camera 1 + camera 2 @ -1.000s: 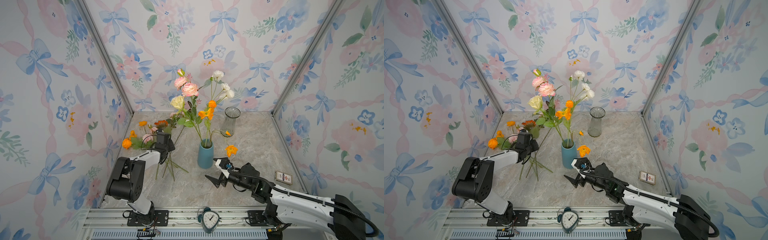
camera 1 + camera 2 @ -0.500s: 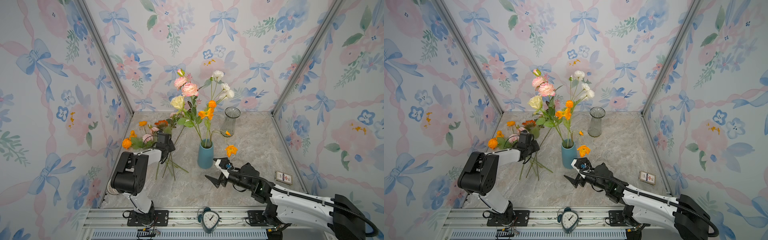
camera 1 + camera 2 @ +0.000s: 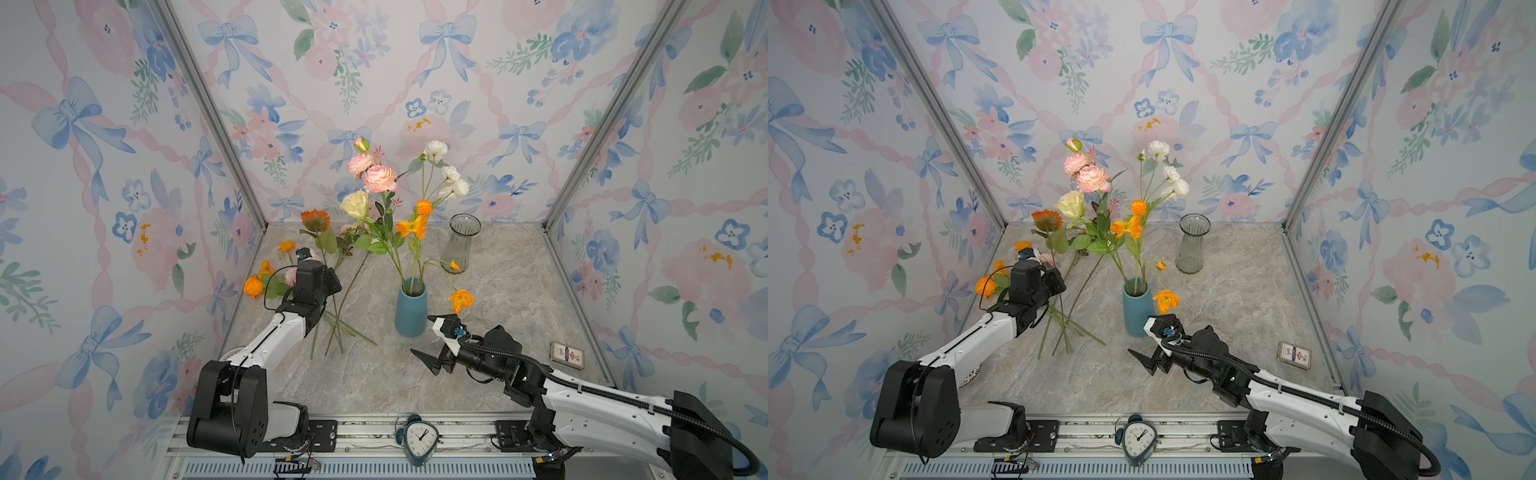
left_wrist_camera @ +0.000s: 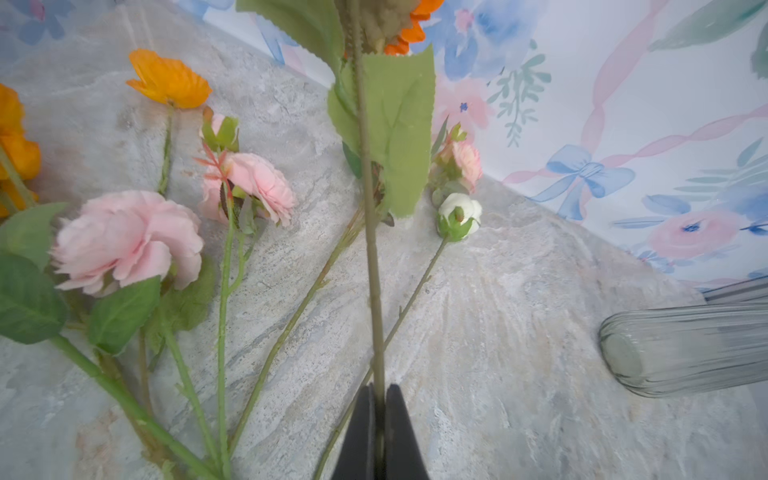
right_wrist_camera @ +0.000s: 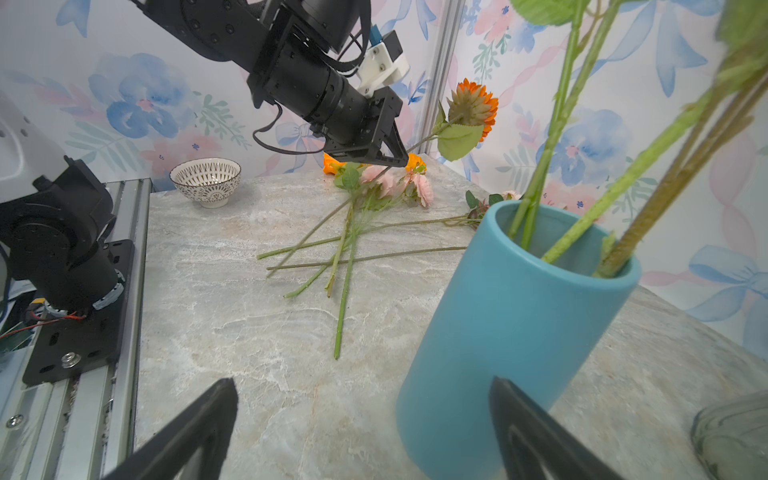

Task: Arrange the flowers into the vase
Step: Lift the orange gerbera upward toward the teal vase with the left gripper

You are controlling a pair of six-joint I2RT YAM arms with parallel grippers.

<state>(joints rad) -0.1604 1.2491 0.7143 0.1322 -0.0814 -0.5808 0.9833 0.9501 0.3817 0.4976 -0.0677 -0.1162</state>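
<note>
While the right gripper [image 3: 422, 336] hangs with its jaws spread wide just beside the near side of the blue vase [image 3: 410, 309], holding nothing, the left gripper [image 4: 378, 432] is pressed together on the stem of the orange sunflower [image 3: 316, 219]. The sunflower's head is raised above the marble table [image 3: 519, 299] at the far left, and its stem slants down into the closed fingers; where its lower end lies cannot be told. Around it the loose flowers [image 4: 129, 239], pink peonies, orange poppies and a white bud, lie flat on the table, their stems crossing toward the near side. The blue vase stands upright mid-table and holds a bunch [image 3: 380, 178] of pink, cream, white and orange blooms. A clear glass vase [image 3: 460, 243] stands farther back and to the right, apart from it. A patterned bowl [image 5: 205, 180] sits at the near left.
</note>
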